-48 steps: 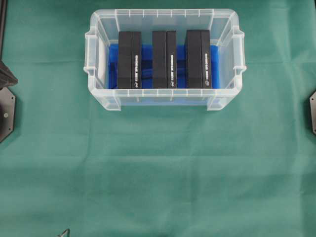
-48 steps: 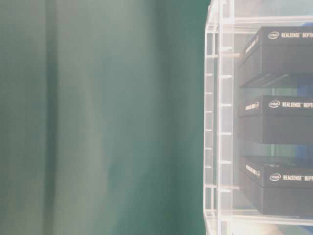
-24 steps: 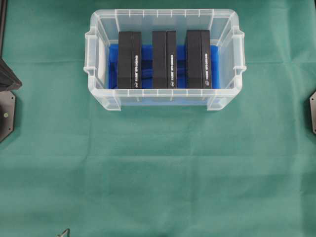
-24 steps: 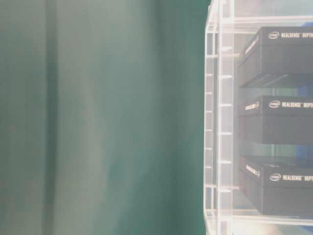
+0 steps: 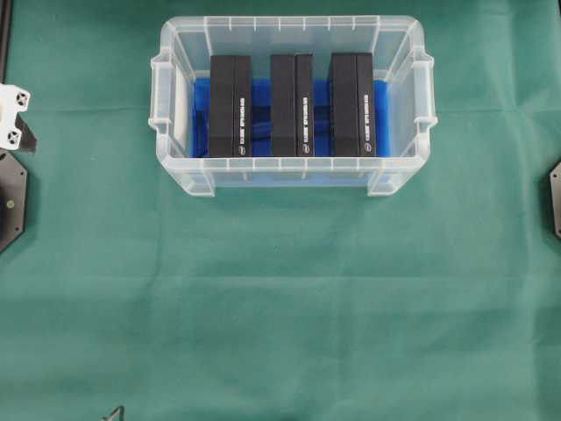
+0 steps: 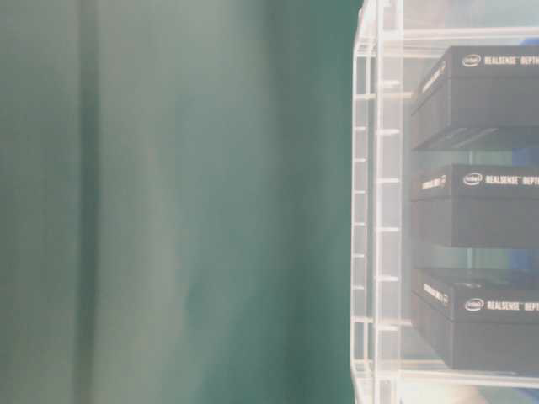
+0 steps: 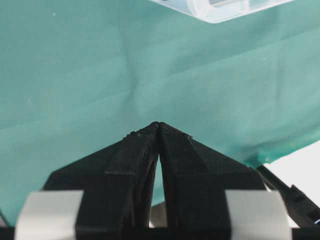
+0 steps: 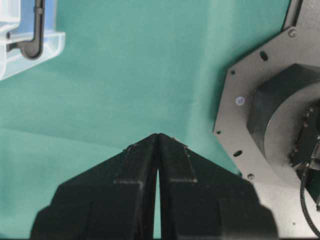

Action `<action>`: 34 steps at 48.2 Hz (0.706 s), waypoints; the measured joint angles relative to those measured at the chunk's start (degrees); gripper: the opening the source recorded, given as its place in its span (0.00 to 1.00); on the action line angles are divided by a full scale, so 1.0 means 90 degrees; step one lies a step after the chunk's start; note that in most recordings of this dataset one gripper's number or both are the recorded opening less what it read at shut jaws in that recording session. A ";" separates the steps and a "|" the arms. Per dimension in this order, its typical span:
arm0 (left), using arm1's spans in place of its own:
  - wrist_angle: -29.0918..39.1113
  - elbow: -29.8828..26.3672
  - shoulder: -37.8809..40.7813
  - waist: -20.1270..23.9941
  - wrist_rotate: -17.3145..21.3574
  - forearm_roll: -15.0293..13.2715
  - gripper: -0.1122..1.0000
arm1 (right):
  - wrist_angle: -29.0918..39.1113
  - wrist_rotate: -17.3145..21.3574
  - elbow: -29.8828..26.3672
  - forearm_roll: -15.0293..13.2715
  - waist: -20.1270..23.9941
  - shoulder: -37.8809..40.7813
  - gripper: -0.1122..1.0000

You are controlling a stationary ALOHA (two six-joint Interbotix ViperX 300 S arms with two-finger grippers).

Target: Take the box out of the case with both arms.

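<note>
The clear case (image 5: 289, 180) stands at the back middle of the green cloth, with a blue liner (image 5: 261, 114) on its floor. Three black boxes stand on edge in it side by side: left (image 5: 230, 105), middle (image 5: 292, 105), right (image 5: 351, 105). At table level the case wall (image 6: 376, 210) and the boxes (image 6: 480, 93) show at the right. My left gripper (image 7: 158, 125) is shut and empty over cloth, the case corner (image 7: 220, 10) far ahead. My right gripper (image 8: 158, 135) is shut and empty, the case handle (image 8: 30, 45) up left.
A white part of the left arm (image 5: 10, 114) pokes in at the left edge, above its black base plate (image 5: 10, 202). The right arm's base plate (image 5: 556, 200) sits at the right edge, close beside the right gripper (image 8: 270, 110). A small dark object (image 5: 116, 412) lies at the front.
A white part of the left arm has come into the overhead view at the left edge, where only a black tip showed before. Case, boxes and right arm are unmoved.
</note>
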 measured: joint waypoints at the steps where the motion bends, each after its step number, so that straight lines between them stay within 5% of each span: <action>1: 0.0010 0.0000 0.0000 0.0000 0.0010 0.0000 0.11 | 0.0000 0.0000 0.0000 0.0000 0.0000 0.0020 0.11; 11: 0.0244 -0.0020 0.0059 0.0020 0.0020 0.0000 0.11 | 0.0000 -0.0225 0.0000 -0.0020 -0.0010 0.0205 0.11; 18: 0.0381 -0.0049 0.0146 0.0313 0.0127 0.0000 0.11 | -0.0068 -0.0713 -0.0010 -0.0137 -0.0459 0.0303 0.11; 34: 0.0410 -0.0361 0.0703 0.1738 0.1855 0.0000 0.11 | -0.0869 -0.2549 -0.0127 -0.0166 -0.2344 0.0625 0.11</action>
